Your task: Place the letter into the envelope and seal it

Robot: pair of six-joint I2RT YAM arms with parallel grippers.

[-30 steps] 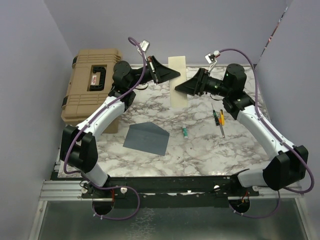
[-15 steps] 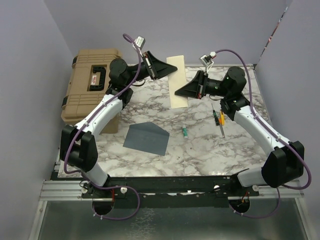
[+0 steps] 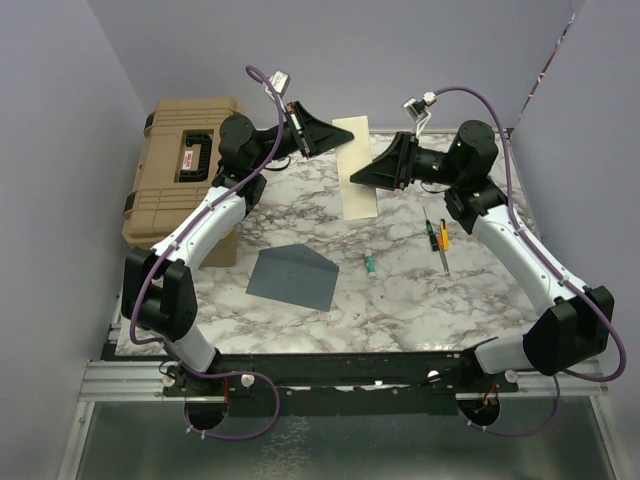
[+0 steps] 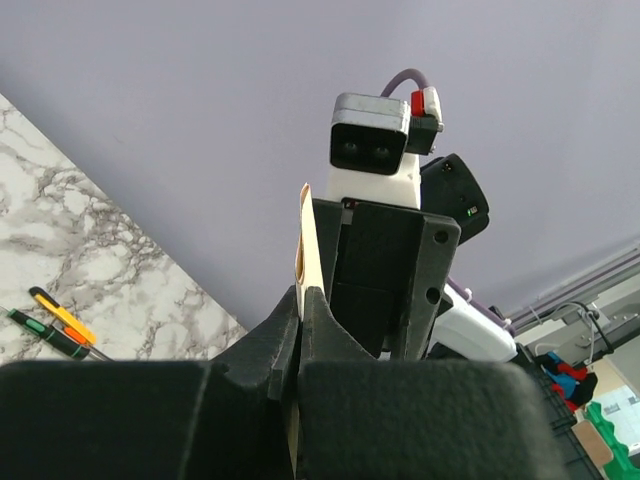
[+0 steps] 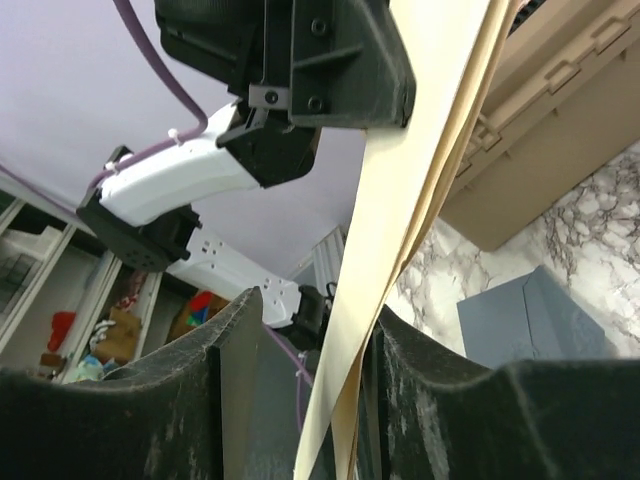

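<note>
The letter (image 3: 362, 200) is being held up off the surface (image 3: 420, 300) at the far middle, between the two arms. It is being kept on edge, presumably so that it can be handed over or re-gripped before being lowered. The left claw (image 3: 345, 140) is being pressed closed on the sheet's upper edge; in the left wrist view the paper is being seen edge-on, rising out of the meeting fingers. The right claw (image 3: 355, 178) is being presented to the sheet lower down. In the right wrist view the paper is being passed between its jaws, which are being kept narrowly apart, with a gap showing on one side, so the sheet is judged not to be clamped there. The envelope (image 3: 293, 277) is being left flat on the surface nearer the bases, well apart from the letter, with its flap lying spread out, probably so that the opening can be reached. The task is being judged as early, with nothing inserted or sealed. A tan hard case (image 3: 185, 165) is being left at the left edge, and pens (image 3: 438, 240) and a small green item (image 3: 371, 264) to the right. Much is being hidden: the sheet's print is not being made out, its two layers seen from the right wrist are only suggesting a fold, and the pocket's mouth is being lost to the overhead angle.
</note>
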